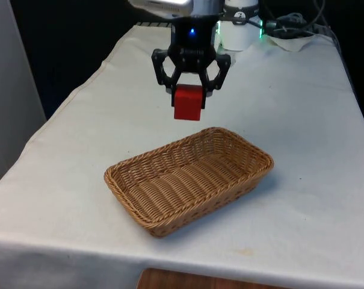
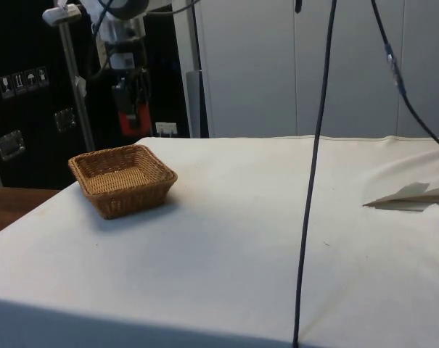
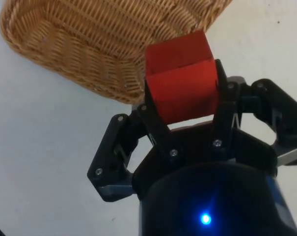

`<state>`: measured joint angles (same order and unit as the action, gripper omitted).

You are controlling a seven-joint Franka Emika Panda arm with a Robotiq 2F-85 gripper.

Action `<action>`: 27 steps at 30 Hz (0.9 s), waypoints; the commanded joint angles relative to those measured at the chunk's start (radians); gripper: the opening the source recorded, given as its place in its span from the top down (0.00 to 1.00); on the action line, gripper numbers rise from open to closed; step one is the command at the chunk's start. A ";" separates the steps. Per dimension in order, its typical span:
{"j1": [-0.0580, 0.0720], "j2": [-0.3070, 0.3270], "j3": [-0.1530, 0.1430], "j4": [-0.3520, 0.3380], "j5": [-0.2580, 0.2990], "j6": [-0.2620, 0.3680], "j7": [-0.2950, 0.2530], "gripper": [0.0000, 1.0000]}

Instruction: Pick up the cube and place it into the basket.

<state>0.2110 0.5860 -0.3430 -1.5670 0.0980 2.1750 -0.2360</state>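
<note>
A red cube [image 1: 188, 103] hangs in the air, held between the fingers of my black gripper [image 1: 189, 90], which is shut on it. It hovers well above the table, just behind the far rim of a brown wicker basket [image 1: 191, 178]. In the wrist view the cube [image 3: 181, 83] sits between the two fingers, over the edge of the basket [image 3: 104, 39]. From the side, the cube [image 2: 129, 120] and gripper [image 2: 130, 109] are above and a little beyond the basket [image 2: 122, 180].
The white cloth table [image 1: 302, 120] spreads around the basket. A black cable [image 2: 313, 167] hangs down in front of the side camera. A fold of cloth [image 2: 411, 196] lies at the side view's right. A white base and cables [image 1: 242, 30] stand at the far end.
</note>
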 commanded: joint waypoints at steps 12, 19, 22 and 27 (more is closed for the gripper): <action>-0.030 0.116 0.002 0.122 0.092 -0.025 -0.052 1.00; -0.040 0.161 0.000 0.166 0.125 -0.017 -0.076 1.00; -0.042 0.168 0.000 0.169 0.132 -0.008 -0.082 1.00; -0.041 0.184 -0.001 0.164 0.153 0.028 -0.104 1.00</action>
<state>0.1740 0.7690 -0.3500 -1.4020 0.2460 2.1920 -0.3340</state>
